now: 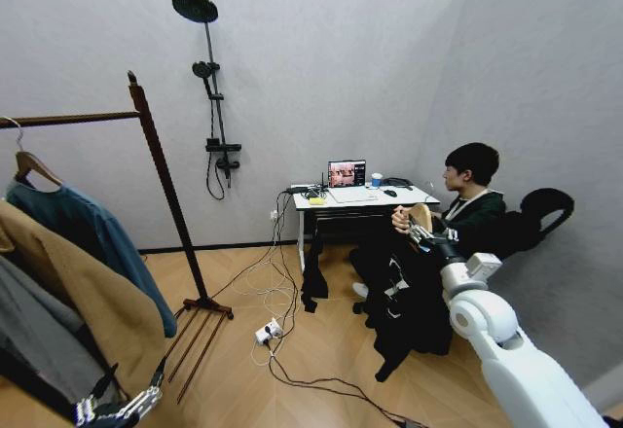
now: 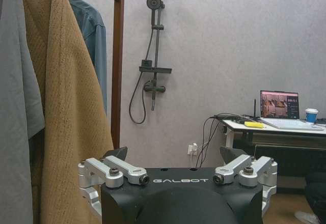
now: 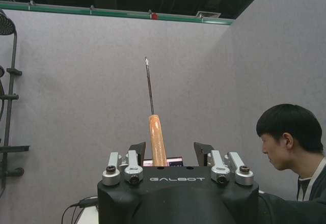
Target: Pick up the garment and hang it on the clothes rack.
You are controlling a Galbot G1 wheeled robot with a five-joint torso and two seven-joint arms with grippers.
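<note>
The right gripper [image 1: 421, 226] was closing on a wooden hanger [image 3: 157, 140] at three o'clock, black garment [image 1: 414, 302] dangling below; the left gripper [image 2: 173, 158] hung spread open near the clothes rack [image 1: 165, 180] at seven o'clock.

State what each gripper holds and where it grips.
The right gripper holds nothing yet, still closing on the garment's wooden hanger near its neck; the left gripper holds nothing.

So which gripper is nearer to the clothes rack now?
Left. The left gripper hangs low beside the coats on the clothes rack. The right gripper is far across the room, closing on the garment's hanger.
</note>
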